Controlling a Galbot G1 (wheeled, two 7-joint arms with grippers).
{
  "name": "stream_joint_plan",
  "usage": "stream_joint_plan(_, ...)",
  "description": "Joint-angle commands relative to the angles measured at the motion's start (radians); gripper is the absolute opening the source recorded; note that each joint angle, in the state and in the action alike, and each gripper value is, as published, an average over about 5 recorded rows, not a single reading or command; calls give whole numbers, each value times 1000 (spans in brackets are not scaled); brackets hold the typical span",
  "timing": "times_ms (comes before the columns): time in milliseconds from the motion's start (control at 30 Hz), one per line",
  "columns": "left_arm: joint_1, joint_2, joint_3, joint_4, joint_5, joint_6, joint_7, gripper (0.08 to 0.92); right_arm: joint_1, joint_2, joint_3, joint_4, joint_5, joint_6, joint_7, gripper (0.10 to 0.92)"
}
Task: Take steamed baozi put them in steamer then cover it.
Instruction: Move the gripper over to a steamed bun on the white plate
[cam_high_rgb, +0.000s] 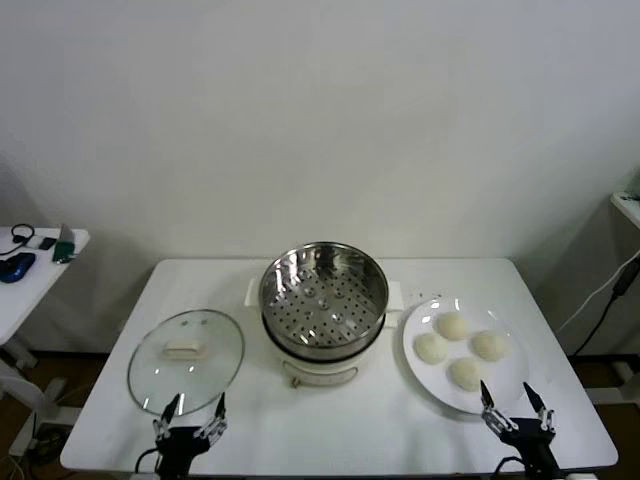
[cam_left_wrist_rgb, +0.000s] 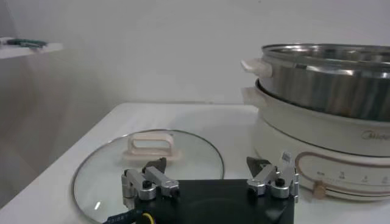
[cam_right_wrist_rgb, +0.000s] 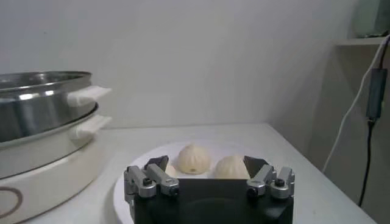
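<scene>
Two grippers wait at the near table edge, both spread wide and empty. Left gripper (cam_high_rgb: 192, 407) hovers at the near rim of the round clear glass lid (cam_high_rgb: 186, 360) lying flat on the table; likely heavy, slick, breakable, so best taken by its cream-white bar handle (cam_high_rgb: 184, 350). Centre: shiny perforated stainless-steel steamer basket (cam_high_rgb: 323, 295) on its cream cooker base, still empty. Right gripper (cam_high_rgb: 517, 399) hangs at the near rim of the flat white plate (cam_high_rgb: 417, 363) carrying four smooth cream-white dough buns (cam_high_rgb: 452, 325); probably light, soft, easily dented, so pinch gently across the sides.
</scene>
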Motion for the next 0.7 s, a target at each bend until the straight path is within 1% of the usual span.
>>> stream_joint_plan(33, -9, 0, 5, -4, -2, 3, 1, 823, 389, -232, -40, -63, 114, -312, 61, 823)
stream_joint_plan(67, -10, 0, 5, -3, -2, 3, 1, 823, 422, -261, -64, -84, 115, -315, 51, 823)
stream_joint_plan(133, -14, 0, 7, -2, -3, 2, 1, 823, 559, -377, -162, -170, 118, -333, 3, 823)
stream_joint_plan(167, -16, 1, 8, -2, -4, 2, 1, 823, 626, -442, -224, -219, 94, -334, -42, 823)
stream_joint_plan(300, -18, 1, 8, -7, -5, -2, 1, 823, 871, -683, -519, -384, -75, -334, -311, 823)
stream_joint_plan(433, -11, 1, 9, -6, -10, -9, 0, 823, 1149, -841, -901, -509, -196, -233, -601, 823)
stream_joint_plan(500, -4, 2, 12, -6, -12, -13, 1, 823, 1350, -888, -1139, -555, -241, -158, -743, 823)
stream_joint_plan(567, 2, 3, 17, -8, -13, -17, 2, 823, 1665, -910, -1482, -584, -277, -85, -887, 823)
stream_joint_plan(633, 6, 3, 21, -9, -12, -20, 3, 823, 1989, -899, -1835, -607, -293, -29, -1001, 823)
stream_joint_plan(700, 8, 3, 25, -10, -11, -23, 4, 823, 2241, -857, -2096, -631, -303, 7, -1081, 823)
